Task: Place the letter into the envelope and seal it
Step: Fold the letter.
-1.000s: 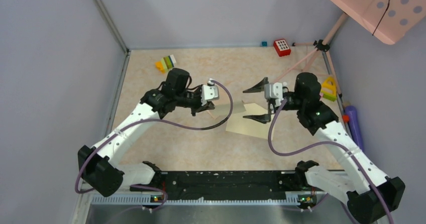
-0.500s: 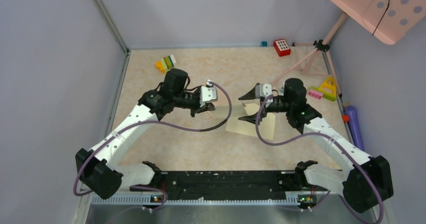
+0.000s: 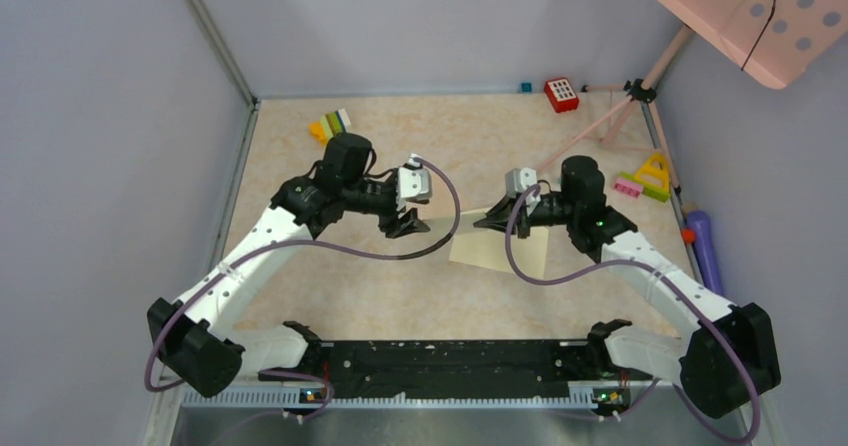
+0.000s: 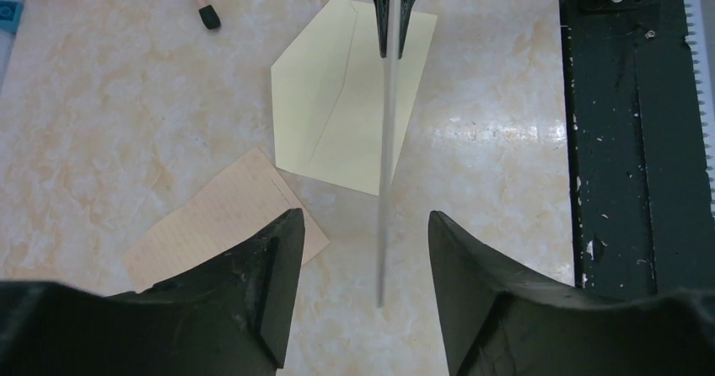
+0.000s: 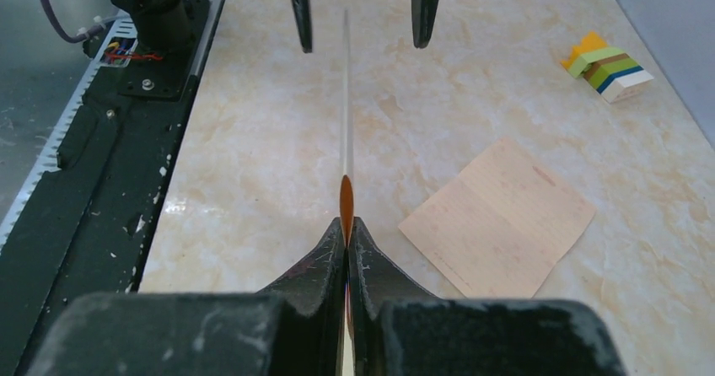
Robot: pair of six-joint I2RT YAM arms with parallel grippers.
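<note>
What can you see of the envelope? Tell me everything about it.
The envelope is pale yellow-cream paper, smooth apart from one faint fold line along its length. It lies flat on the marbled table, with one corner cut at a slant. Nothing grips it. A tan sheet lies close beside one corner; whether they touch is unclear. The right gripper hovers above it, shut on a thin sheet seen edge-on.
</note>
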